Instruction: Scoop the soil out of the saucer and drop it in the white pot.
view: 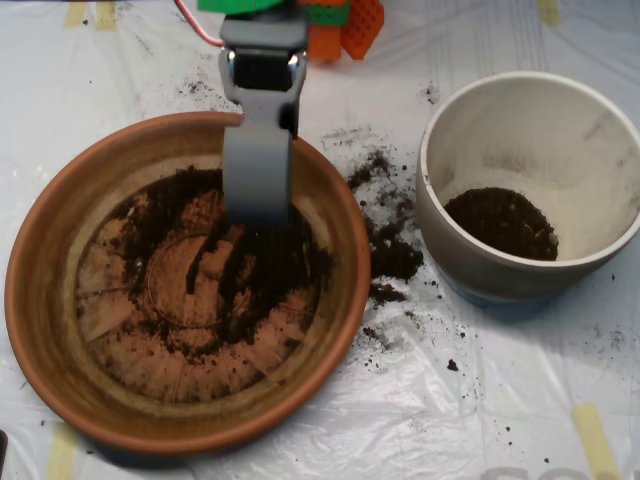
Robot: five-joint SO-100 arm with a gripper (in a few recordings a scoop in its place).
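The wide terracotta saucer (60,300) fills the left half of the overhead view. Dark crumbly soil (265,270) is spread thinly across its floor, thickest toward the upper middle, with bare scraped streaks between. My grey scoop (257,205) reaches down from the top edge into the saucer, its tip hovering over the upper part of the soil patch. At the right stands the white pot (470,110), with a small heap of soil (500,222) lying on its bottom toward the near wall.
Spilled soil (390,250) is scattered on the white plastic sheet between saucer and pot. Orange and green arm parts (340,25) sit at the top edge. Strips of yellow tape (595,440) mark the sheet near the corners.
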